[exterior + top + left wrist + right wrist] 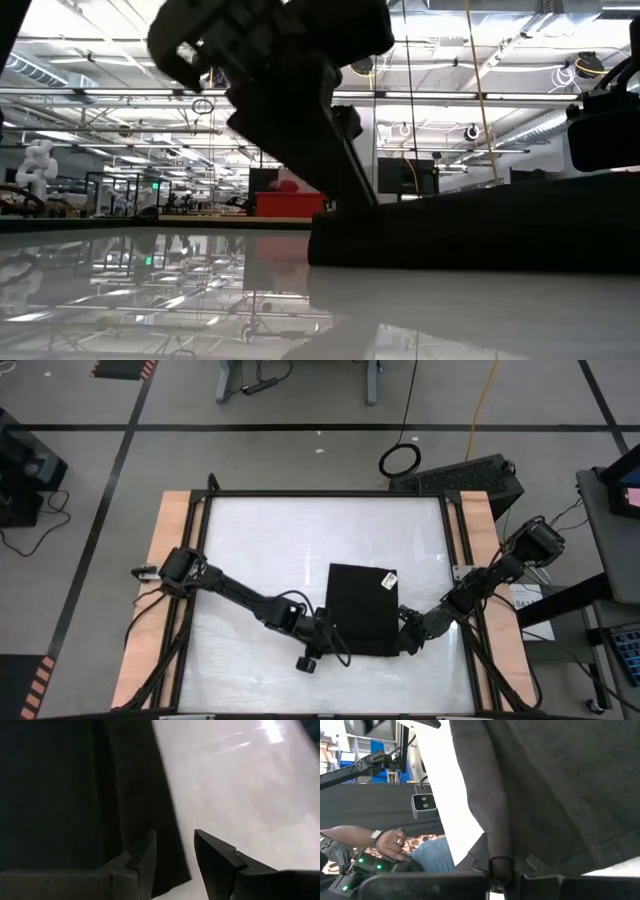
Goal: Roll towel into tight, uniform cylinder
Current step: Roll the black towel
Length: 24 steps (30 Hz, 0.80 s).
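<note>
Right end effector (499,870) is clamped on the towel (362,607) edge at lower centre; left end effector (174,852) hovers part open at the lower-left corner, so the roll may skew.

The high view looks straight down on the whole tabletop (260,540) from well above. The low view sits at tabletop height, close to the towel (480,230), facing the room behind. Both wrist views press close on that towel.
</note>
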Tool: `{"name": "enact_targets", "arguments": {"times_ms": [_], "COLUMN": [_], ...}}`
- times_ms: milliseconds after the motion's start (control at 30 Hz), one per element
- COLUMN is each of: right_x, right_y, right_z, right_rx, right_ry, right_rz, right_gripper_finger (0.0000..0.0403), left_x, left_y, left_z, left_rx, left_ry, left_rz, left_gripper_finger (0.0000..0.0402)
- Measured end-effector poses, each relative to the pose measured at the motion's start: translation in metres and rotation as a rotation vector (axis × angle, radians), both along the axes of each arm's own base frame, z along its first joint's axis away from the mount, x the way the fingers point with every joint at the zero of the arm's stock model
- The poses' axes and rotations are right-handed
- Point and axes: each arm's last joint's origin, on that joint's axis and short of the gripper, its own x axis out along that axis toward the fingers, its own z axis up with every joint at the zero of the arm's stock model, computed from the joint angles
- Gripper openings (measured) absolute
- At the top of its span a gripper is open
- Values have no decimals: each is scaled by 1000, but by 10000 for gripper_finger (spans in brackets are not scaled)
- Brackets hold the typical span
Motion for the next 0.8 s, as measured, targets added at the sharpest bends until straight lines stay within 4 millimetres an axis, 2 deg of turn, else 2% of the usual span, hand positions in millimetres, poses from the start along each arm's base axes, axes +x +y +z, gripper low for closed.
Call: {"name": "enact_targets", "arguments": {"times_ms": [167,333,533,667,800], "right_x": [0,0,0,0,-3], "right_y": [0,0,0,2,2], "right_z": [0,0,3,10,14], "right_rx": [2,6,7,-3,-22], "right_ry": [-2,-2,-29,-103,-126], "right_rz": [-2,-7,13,82,171], "right_gripper_finger": [9,9,11,38,91], "left_x": [-2,0,2,3,5], "left_y": [-3,-7,-9,-6,-1], "left_z": [-4,-26,-34,-36,-37], "left_rx": [31,39,8,7,1], "left_ry": [-2,43,65,72,79], "left_rz": [8,-28,44,69,77], "left_gripper_finger": [136,139,154,145,115]}}
